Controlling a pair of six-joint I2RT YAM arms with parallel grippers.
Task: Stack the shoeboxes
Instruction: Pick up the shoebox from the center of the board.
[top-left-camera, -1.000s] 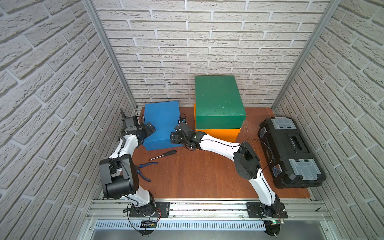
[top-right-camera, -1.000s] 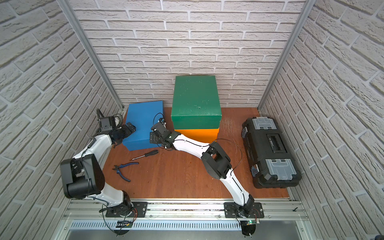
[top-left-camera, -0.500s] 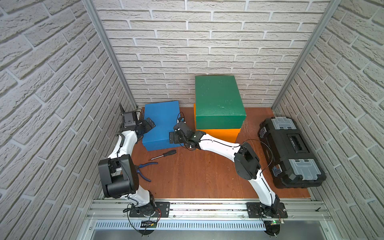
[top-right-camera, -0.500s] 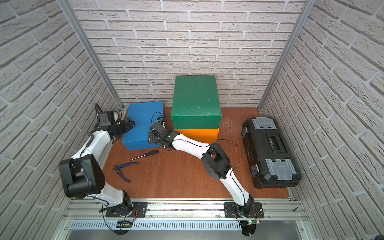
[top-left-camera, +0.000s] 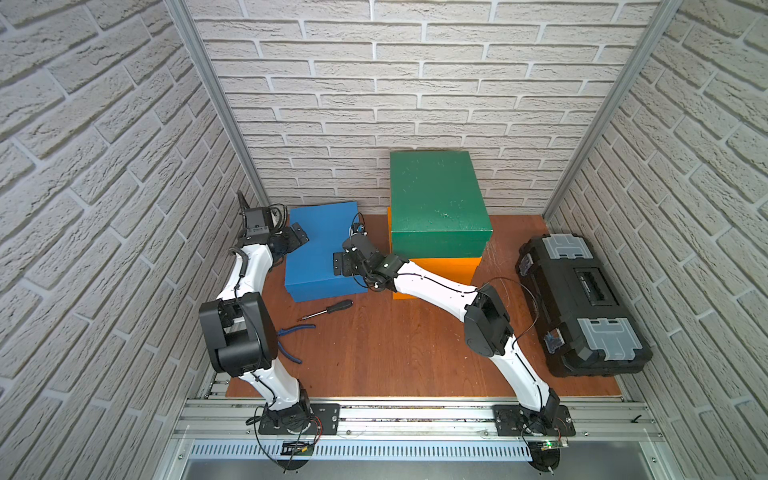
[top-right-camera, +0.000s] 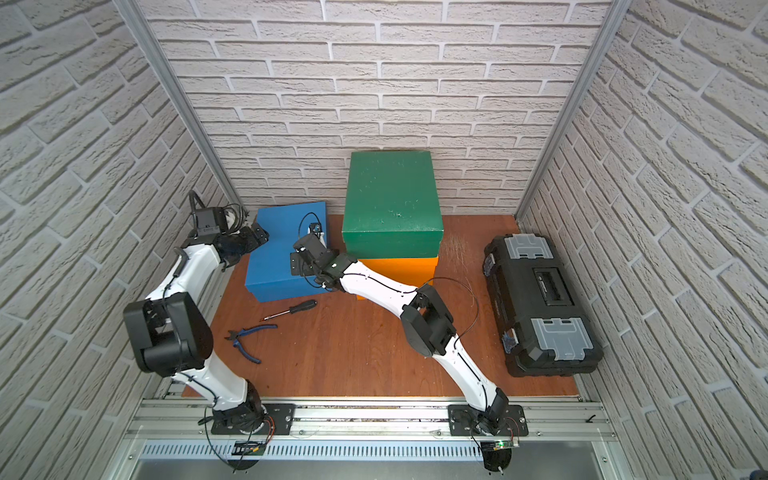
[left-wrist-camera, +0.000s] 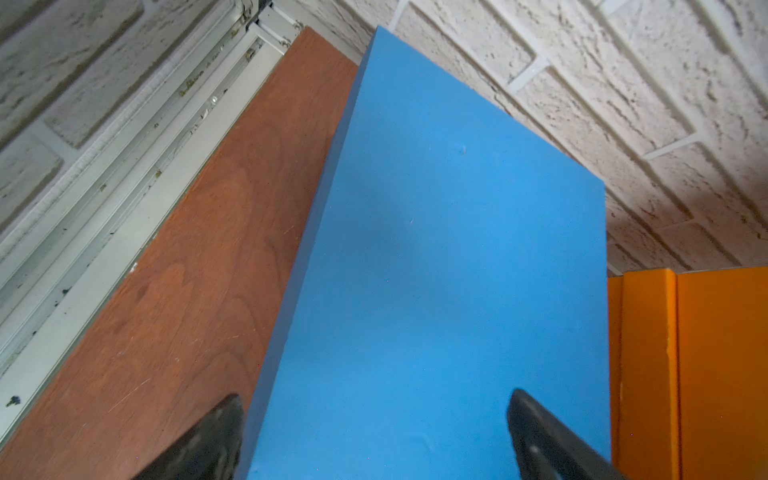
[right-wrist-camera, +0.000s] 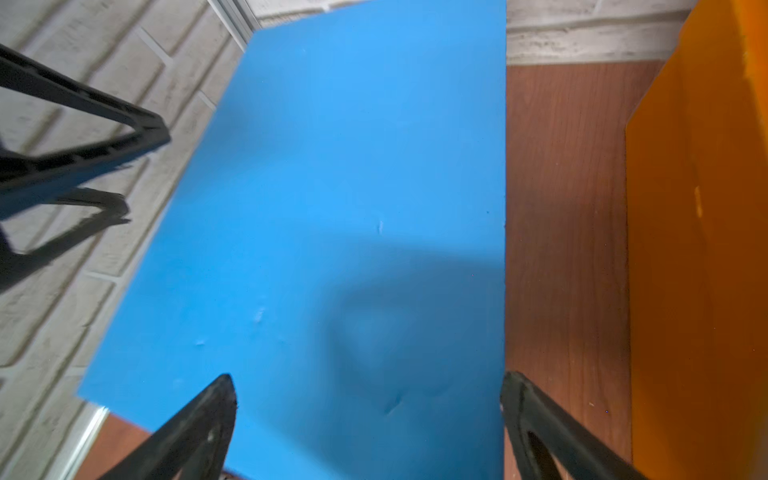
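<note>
Left gripper (left-wrist-camera: 372, 432) has shifted rearward, jaws spread astride the blue shoebox (top-left-camera: 324, 249).

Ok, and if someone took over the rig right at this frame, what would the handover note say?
Left gripper: open, at the outer long edge of the blue box, holding nothing.
Right gripper: open, at the box's opposite edge, toward the green box, holding nothing.
Done: green box sits on an orange box at the back.
Left: blue box stands alone on the table; likely next, both arms lift it onto the green box.
</note>
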